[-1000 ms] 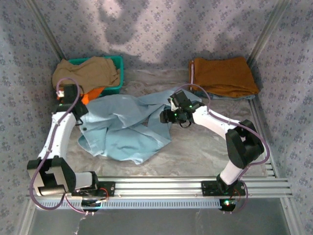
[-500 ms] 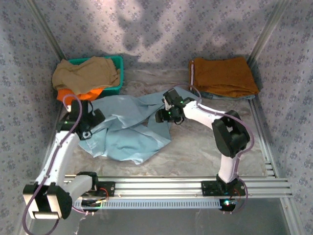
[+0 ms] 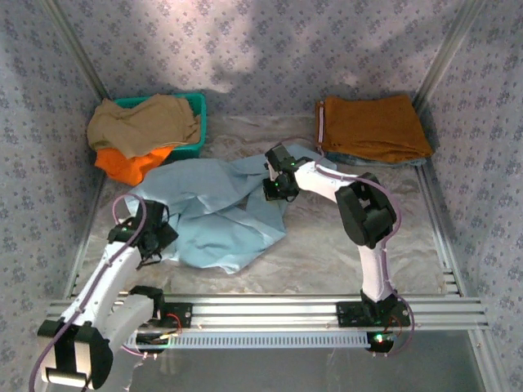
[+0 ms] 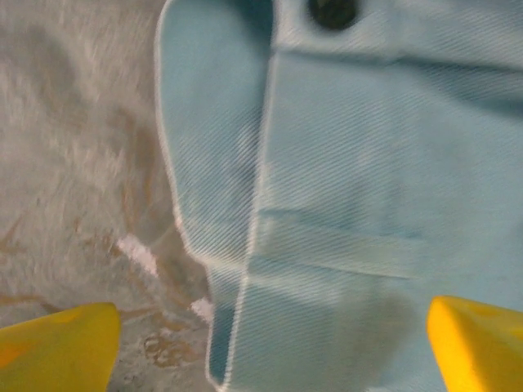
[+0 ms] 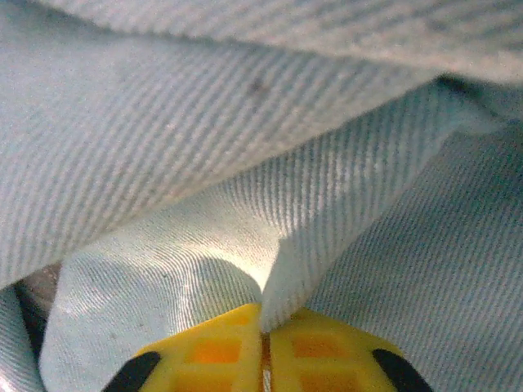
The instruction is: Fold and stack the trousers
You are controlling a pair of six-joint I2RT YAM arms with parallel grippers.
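One pale blue pair of trousers [image 3: 212, 214] lies crumpled across the left-centre of the counter [image 3: 343, 253], unfolded, with its layers bunched over one another. The right claw [image 3: 276, 189] sits at the garment's far right edge. In the wrist view its yellow pads [image 5: 221, 353] are pressed together on a thin raised ridge of the twill. I judge this pinch is meant to lift or pull that edge so the cloth can be spread flat before any fold.

The left claw [image 3: 154, 243] is at the near left edge of the trousers with its jaws wide and nothing between them. Its yellow fingertips [image 4: 61, 343] straddle the hemmed edge where fabric meets bare counter, with a dark button [image 4: 331, 11] just beyond. It looks placed to take a second hold on that end, so both arms can stretch the garment between them.

Folded rust-brown trousers [image 3: 376, 126] lie in the far right corner, which probably marks where finished pieces are stacked. A teal basket [image 3: 198, 104] at the far left holds a tan garment [image 3: 143, 122], and an orange one [image 3: 131, 163] spills over its near edge.

No brand, label or writing can be read on the button, the cloth or the basket.
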